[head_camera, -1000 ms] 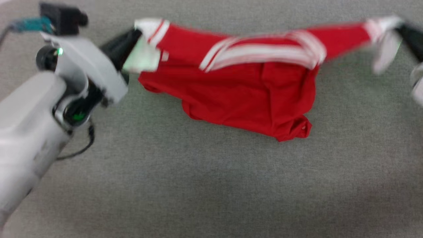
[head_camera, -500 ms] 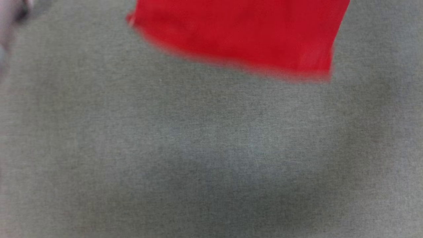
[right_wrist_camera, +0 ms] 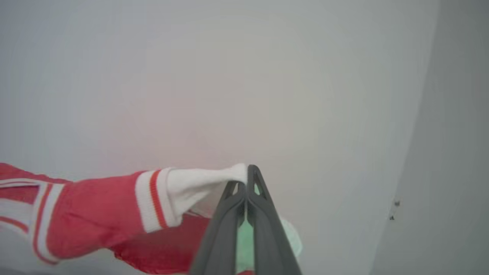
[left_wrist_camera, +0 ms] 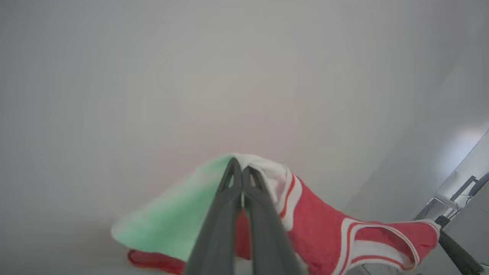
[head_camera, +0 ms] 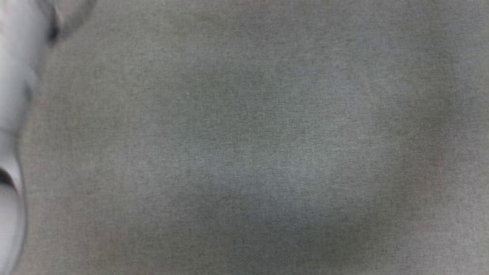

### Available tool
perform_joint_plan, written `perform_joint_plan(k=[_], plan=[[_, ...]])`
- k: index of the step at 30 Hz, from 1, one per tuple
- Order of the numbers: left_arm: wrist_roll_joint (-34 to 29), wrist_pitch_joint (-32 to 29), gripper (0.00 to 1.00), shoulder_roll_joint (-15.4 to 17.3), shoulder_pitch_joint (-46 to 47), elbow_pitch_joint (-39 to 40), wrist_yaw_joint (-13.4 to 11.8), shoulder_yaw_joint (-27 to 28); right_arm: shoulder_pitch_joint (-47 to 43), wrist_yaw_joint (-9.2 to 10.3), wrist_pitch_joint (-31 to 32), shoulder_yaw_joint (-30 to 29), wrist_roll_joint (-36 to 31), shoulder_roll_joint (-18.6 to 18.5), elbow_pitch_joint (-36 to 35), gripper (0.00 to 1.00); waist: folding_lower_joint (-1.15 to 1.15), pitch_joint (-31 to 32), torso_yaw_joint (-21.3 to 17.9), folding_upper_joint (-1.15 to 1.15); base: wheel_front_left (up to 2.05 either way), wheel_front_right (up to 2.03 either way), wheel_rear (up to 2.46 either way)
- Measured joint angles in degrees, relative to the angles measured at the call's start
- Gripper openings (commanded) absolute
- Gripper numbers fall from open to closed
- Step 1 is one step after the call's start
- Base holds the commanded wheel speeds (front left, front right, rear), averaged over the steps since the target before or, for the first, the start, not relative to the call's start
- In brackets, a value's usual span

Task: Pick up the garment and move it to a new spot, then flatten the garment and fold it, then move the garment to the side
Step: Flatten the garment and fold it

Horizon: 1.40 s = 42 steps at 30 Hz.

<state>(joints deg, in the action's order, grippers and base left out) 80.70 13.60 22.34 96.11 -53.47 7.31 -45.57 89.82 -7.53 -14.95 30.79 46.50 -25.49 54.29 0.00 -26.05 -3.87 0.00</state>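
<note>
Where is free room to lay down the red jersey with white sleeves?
Bare: the whole grey cloth surface in the head view, from the pale robot arm at its left edge rightward. Crowded: that left edge. Left gripper and right gripper grip the white-sleeved red jersey.

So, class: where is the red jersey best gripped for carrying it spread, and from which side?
By the white sleeve ends, one from each outer side. The left gripper and right gripper are each shut on a sleeve there, and the jersey hangs stretched between them.
</note>
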Motion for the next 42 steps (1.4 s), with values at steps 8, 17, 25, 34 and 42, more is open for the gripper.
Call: perform_joint_plan(k=[8, 17, 25, 34, 42], plan=[[4.7, -2.0, 0.00, 5.2, -24.2, 16.3, 0.0, -5.0, -21.9, 0.01, 7.2, 7.0, 8.9, -5.9, -14.6, 0.00, 0.00, 0.3, 1.5, 0.00, 0.00, 0.00, 0.00], [7.9, -3.5, 0.00, 16.3, -46.7, 32.7, 0.0, -10.4, -46.1, 0.02, 17.2, 8.3, 13.4, -18.2, -36.7, 0.00, 0.00, 3.7, 1.6, 0.00, 0.00, 0.00, 0.00], [6.3, -3.5, 0.00, 24.2, -57.0, 42.0, 0.0, -14.9, -63.3, 0.02, 25.2, 1.7, 13.3, -23.2, -48.4, 0.00, 0.00, 6.8, 1.4, 0.00, 0.00, 0.00, 0.00], [8.9, -3.0, 0.00, 35.2, -67.0, 57.4, 0.0, -16.7, -83.0, 0.02, 35.7, -9.3, 13.4, -26.9, -61.0, 0.00, 0.00, 9.5, 0.9, 0.00, 0.00, 0.00, 0.00], [9.5, -4.9, 0.00, 43.7, -71.1, 69.5, -3.6, -18.7, -97.2, 0.01, 45.0, -21.0, 11.5, -26.9, -71.2, 0.00, 0.00, 10.2, 0.9, 0.00, 0.00, 0.00, 0.00]])
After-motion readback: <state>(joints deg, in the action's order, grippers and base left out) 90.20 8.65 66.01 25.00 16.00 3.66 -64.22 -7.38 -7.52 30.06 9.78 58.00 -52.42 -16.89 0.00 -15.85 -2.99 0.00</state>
